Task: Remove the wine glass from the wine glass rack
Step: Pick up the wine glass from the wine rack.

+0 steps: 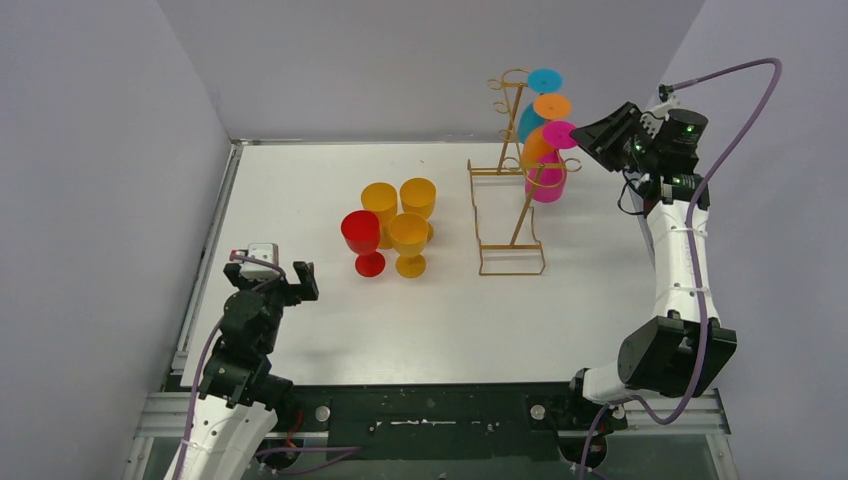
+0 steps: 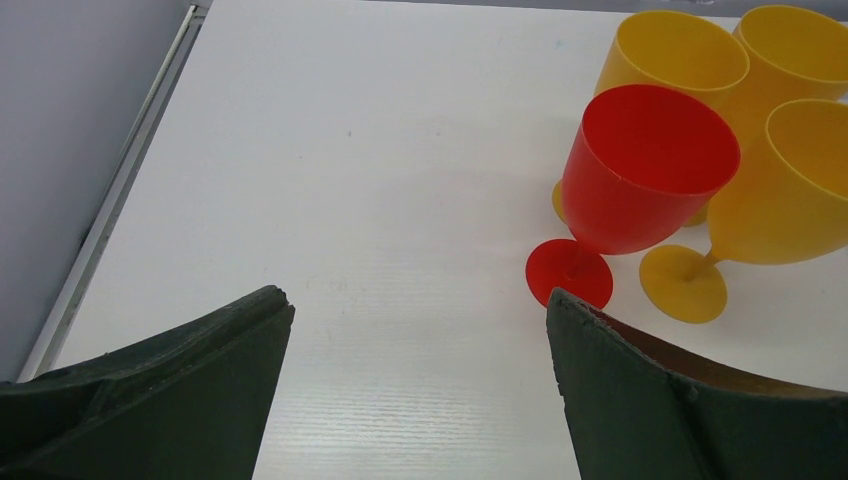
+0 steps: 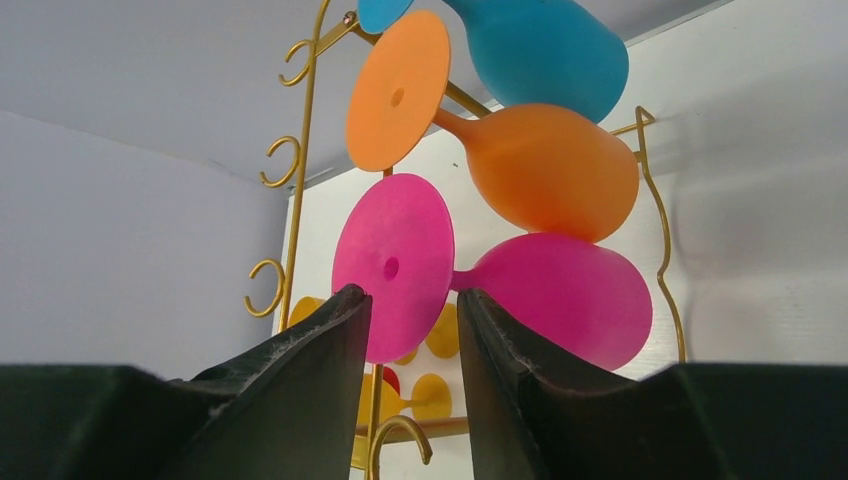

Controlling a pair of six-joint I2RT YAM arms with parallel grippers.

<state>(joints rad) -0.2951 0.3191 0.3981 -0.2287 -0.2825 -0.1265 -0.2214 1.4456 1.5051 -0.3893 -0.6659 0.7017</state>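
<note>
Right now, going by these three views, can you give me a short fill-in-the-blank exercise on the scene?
1. The wine glass rack carries ____ hanging glasses.
2. The hanging glass whose foot sits at the right gripper is ____.
3. Beside the three yellow glasses on the table stands one ____ glass.
4. The left gripper hovers over the table with its jaws ____.

Missing words: three; pink; red; open.
</note>
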